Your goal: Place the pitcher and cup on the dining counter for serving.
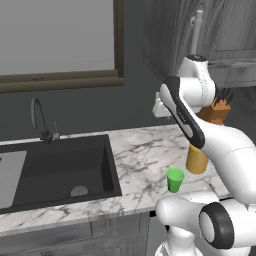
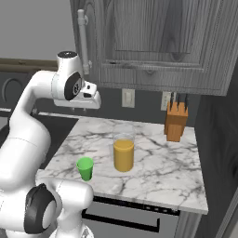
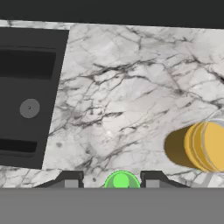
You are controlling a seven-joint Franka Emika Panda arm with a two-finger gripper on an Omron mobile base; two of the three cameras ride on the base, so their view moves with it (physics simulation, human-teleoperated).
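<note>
The pitcher [image 2: 123, 154], a clear glass vessel holding orange-yellow liquid, stands upright on the marble counter [image 2: 158, 162] that has the black sink. The pitcher [image 1: 196, 160] is partly hidden by my arm in the left base view, and the pitcher [image 3: 201, 145] lies at the right of the hand view. The small green cup [image 2: 85, 168] stands a little to its left, nearer the counter's front edge; the cup [image 1: 175, 179] is apart from the pitcher. My gripper [image 2: 80, 109] hangs open high above the counter, pointing down. In the hand view the gripper [image 3: 110, 180] frames the cup [image 3: 121, 180] far below. The dining counter is out of view.
A black sink [image 1: 55, 170] with a faucet [image 1: 39, 117] takes up the counter's left part. A wooden knife block [image 2: 176, 122] stands at the back right by the wall. Dark cabinets [image 2: 153, 42] hang above the counter. The counter's front edge [image 2: 148, 200] is close to the cup.
</note>
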